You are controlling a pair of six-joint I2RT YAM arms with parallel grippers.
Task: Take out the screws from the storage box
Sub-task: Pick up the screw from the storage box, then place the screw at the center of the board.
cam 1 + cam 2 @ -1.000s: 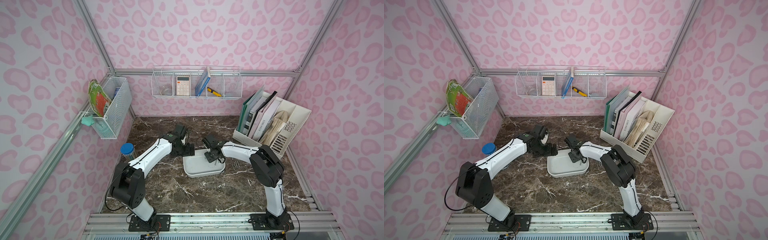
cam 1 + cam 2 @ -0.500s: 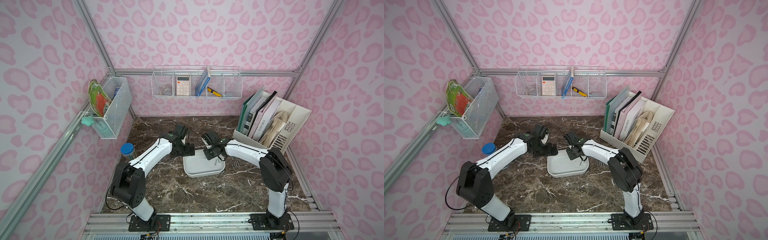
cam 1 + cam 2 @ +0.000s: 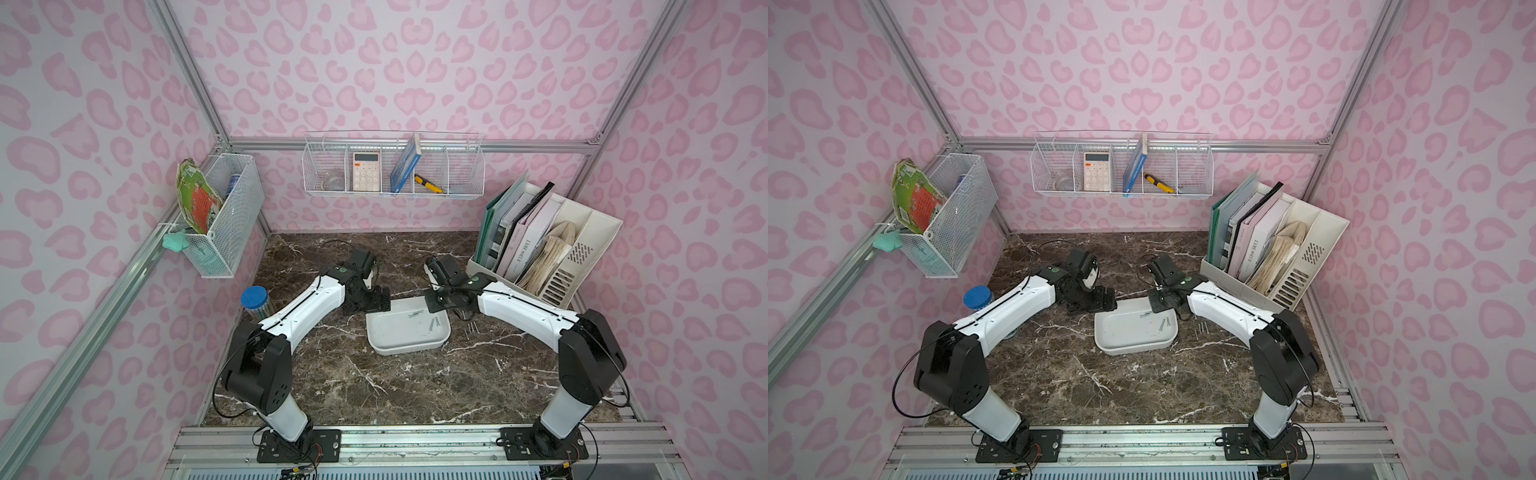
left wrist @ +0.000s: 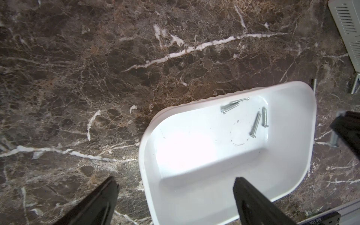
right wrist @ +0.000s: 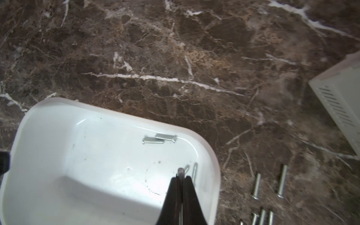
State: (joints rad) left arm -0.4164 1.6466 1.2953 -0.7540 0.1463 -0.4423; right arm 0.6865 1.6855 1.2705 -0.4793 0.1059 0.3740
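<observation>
White plastic, shallow and round-cornered, the storage box [image 3: 400, 347] sits flat near the middle of the brown marble table [image 3: 374, 395], between my two grippers.

My right gripper [image 5: 180, 178] hangs over the far right corner of the box, jaws pinched almost together on one screw [image 5: 180, 172]. Only a blurred tip shows past my fingertips [image 5: 188, 180], so I take it for a screw rather than swear to it.

Of the screws [image 4: 229, 107], four lie on the box floor. Two overlap against the far wall, and two sit side by side, close together, near the right end [image 4: 255, 124]. At least five more lie on the marble just beside the box's right wall [image 5: 256, 186], clear of it and roughly parallel. In both top views they show as a small cluster [image 3: 471, 330] between the box and my right arm.

My left gripper [image 4: 175, 179] is spread wide at the far left corner of the box and holds nothing. One finger [image 4: 253, 204] is over the white floor and the other is over bare marble, so the jaws straddle the wall. Whether either finger touches the box I cannot tell.

Off to the right, the cream file organiser [image 3: 582, 257] stands well apart from the box.
</observation>
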